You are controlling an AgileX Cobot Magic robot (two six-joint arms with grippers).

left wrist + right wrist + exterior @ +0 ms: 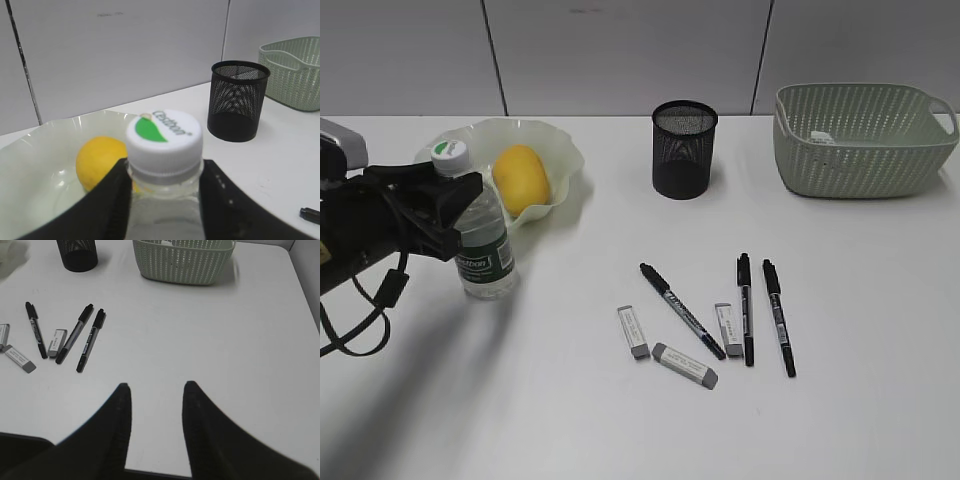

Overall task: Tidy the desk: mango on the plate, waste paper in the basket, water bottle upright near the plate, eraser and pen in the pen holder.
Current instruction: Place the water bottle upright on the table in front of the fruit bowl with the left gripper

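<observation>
From the exterior view, the left end effector [445, 205] is pinching the water bottle [480, 235] just under the cap; the bottle is upright on the surface [840, 400] right beside the ruffled green plate [565, 160], with the mango [523, 178] already in it. The bottle looks full, so probably a bit heavy, with thin walls that'd give if squeezed. The stiff neck is the sensible place to hold it. Label is dark green with white lettering, too small for me to read. Three pens [681, 310] and three erasers [633, 331] are scattered mid-surface, light rigid stuff; I'd grab the pens across the barrel. Pen holder [684, 148] and basket [865, 138] sit at the back.

Left wrist view: the fingers [107, 200] grip either side of the bottle neck. The white cap [164, 136] has a green leaf logo and reads something like "Cestbon"

Right wrist view: the right end effector [154, 390] hangs spread and empty over bare surface, pens well off to its left
</observation>
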